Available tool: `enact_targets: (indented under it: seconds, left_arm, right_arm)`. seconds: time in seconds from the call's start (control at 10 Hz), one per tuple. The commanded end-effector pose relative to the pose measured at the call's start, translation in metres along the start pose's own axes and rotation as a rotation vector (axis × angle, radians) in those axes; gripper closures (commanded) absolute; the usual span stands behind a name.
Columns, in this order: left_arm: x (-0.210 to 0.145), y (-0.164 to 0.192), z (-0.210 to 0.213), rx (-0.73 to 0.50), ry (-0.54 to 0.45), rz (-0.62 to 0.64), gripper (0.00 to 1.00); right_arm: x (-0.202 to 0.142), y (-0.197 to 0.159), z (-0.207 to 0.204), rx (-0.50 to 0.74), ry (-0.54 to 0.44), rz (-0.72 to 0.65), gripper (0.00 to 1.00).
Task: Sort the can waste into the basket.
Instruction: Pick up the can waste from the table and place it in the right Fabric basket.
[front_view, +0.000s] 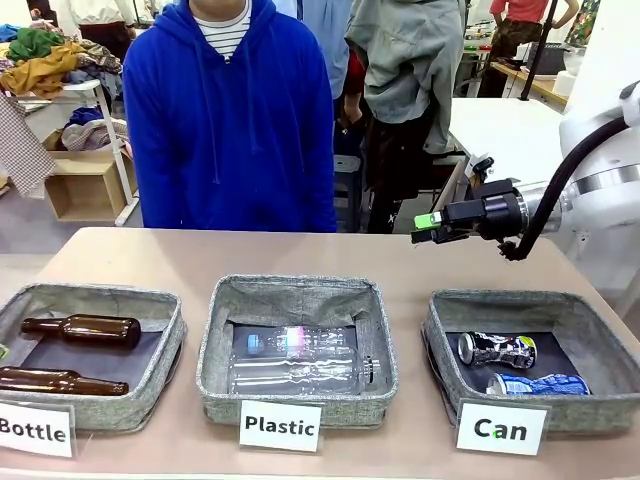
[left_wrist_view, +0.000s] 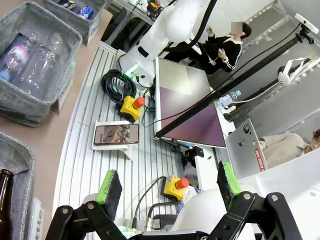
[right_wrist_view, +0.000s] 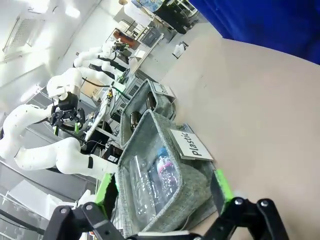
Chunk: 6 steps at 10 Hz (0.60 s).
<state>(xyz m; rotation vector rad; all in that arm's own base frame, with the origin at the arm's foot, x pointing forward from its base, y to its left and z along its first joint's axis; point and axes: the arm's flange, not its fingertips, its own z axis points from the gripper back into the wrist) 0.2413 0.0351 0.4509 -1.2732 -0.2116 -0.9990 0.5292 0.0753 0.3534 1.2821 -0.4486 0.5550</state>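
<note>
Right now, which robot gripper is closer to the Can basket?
The right gripper: it hangs open above the table just behind the Can basket. The left gripper, also open, is off the table's edge, past the Bottle basket.

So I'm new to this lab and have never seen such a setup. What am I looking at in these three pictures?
Two robot arms share a table with a person standing opposite. The front picture looks across three grey baskets: brown bottles, clear plastic bottles, and the basket carded "Can", with a black-and-silver can and a blue-and-white can inside. The right gripper hovers above the table, open, holding nothing. The other two pictures come from cameras on each wrist; the left gripper is open too, facing the equipment beside the table.
</note>
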Motion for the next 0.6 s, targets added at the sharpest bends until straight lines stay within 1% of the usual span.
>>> enact_targets:
  seconds: [0.0,0.5]
  left_arm:
    - [-0.0014,-0.0011,0.0012,-0.011,-0.008,-0.013,0.0]
    - [-0.0014,-0.0011,0.0012,-0.011,-0.008,-0.013,0.0]
  right_arm:
    - [0.0011,0.0009,-0.0001,-0.012,0.012,0.021,0.0]
    - [0.0011,0.0009,-0.0001,-0.012,0.012,0.021,0.0]
